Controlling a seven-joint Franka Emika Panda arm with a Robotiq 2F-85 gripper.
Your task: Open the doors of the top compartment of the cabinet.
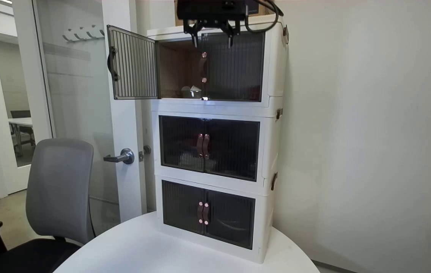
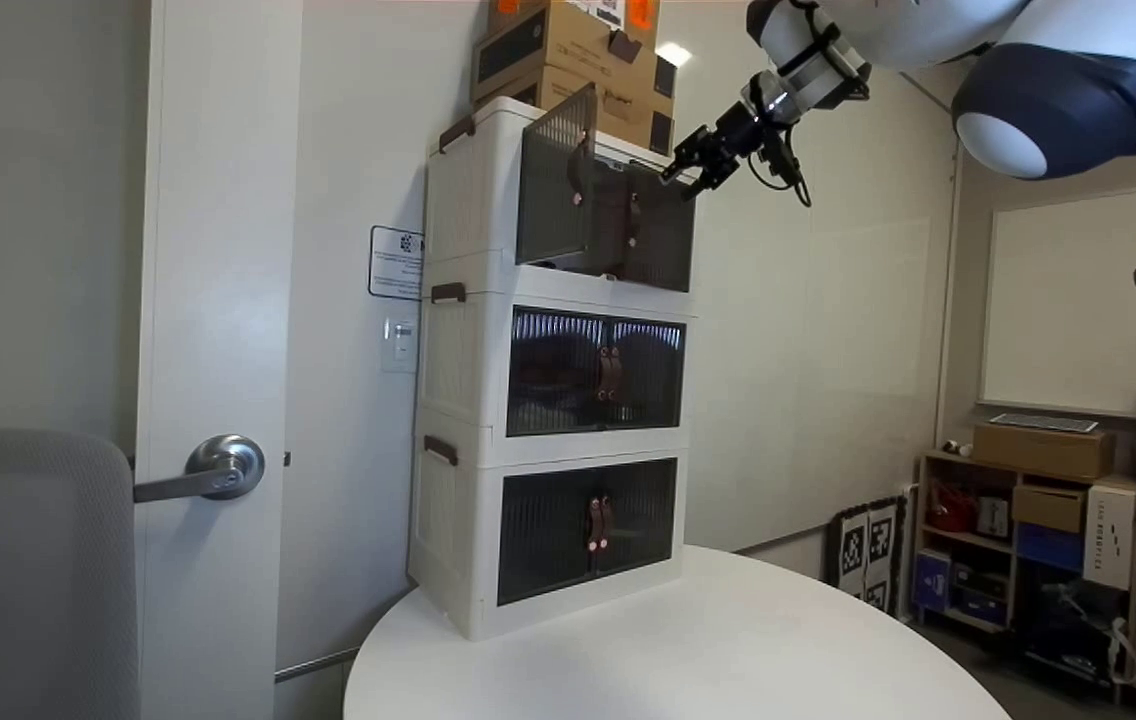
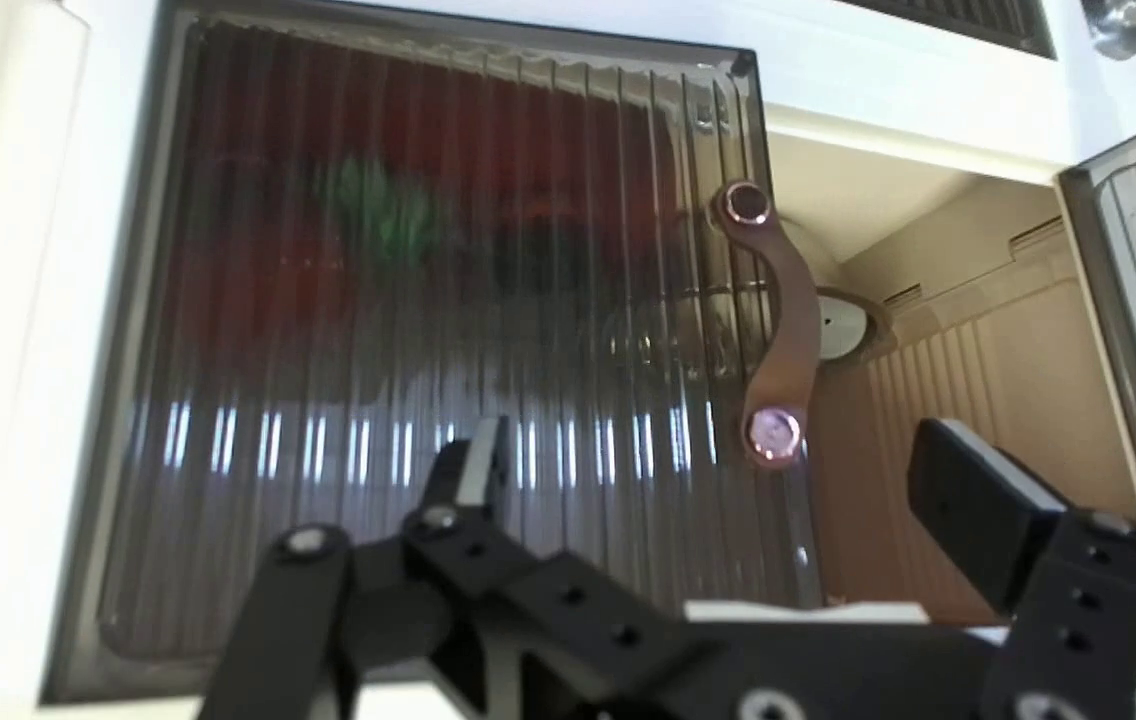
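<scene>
In both exterior views a tall white cabinet (image 1: 209,182) of three tiers stands on a round white table (image 1: 132,246). On its top compartment (image 1: 175,66), the left door (image 1: 134,64) stands swung outward, baring the brownish inside; the right door (image 1: 234,68) looks closed. I judge the task about half done: one door open, one remaining. My gripper (image 1: 213,45) hovers before the right door and the opening beside it, spread wide, holding nothing; the wrist view shows that door's coppery handle (image 3: 800,310) ungripped, likely my next target.
</scene>
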